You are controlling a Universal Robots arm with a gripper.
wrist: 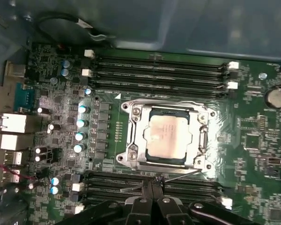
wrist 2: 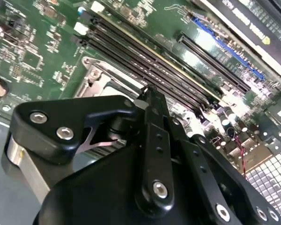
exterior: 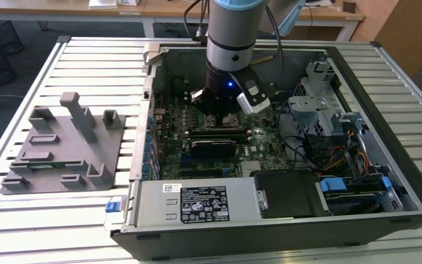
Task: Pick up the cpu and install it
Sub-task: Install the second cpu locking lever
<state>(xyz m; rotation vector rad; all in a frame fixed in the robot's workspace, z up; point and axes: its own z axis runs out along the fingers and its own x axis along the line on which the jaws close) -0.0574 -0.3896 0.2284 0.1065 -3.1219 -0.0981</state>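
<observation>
CPU [wrist: 169, 136] placement, first wrist view: I see the dull silver chip lying flat inside the metal-framed socket [wrist: 134, 140] at the middle of the green motherboard [wrist: 253, 140], with rows of black memory slots [wrist: 159, 70] on either side of the socket. A thin metal lever [wrist: 178, 174] runs along the socket edge nearest the gripper [wrist: 152, 183]. The two black fingertips are pressed together with nothing between them, and they sit over the memory slots just beside the socket, apart from the chip.

Second wrist view: I see the gripper's black linkage [wrist 2: 154, 154] close up, its fingers meeting at a point above the board. Past the tip, part of the socket's bright metal frame [wrist 2: 96, 79] shows beside the long memory slots [wrist 2: 145, 61]. The chip itself is hidden by the linkage from this angle.

Exterior view: I see the arm [exterior: 231, 33] reaching straight down into the open computer case [exterior: 387, 110], which lies on its side on a slatted metal table [exterior: 86, 60]. The gripper [exterior: 220, 113] hangs low over the socket area [exterior: 226, 122] of the motherboard. To the exterior view's left of the case, a grey plastic tray [exterior: 57, 148] with upright holders rests on the table, well apart from the arm. A grey power supply [exterior: 196, 203] occupies the near edge of the case.
</observation>
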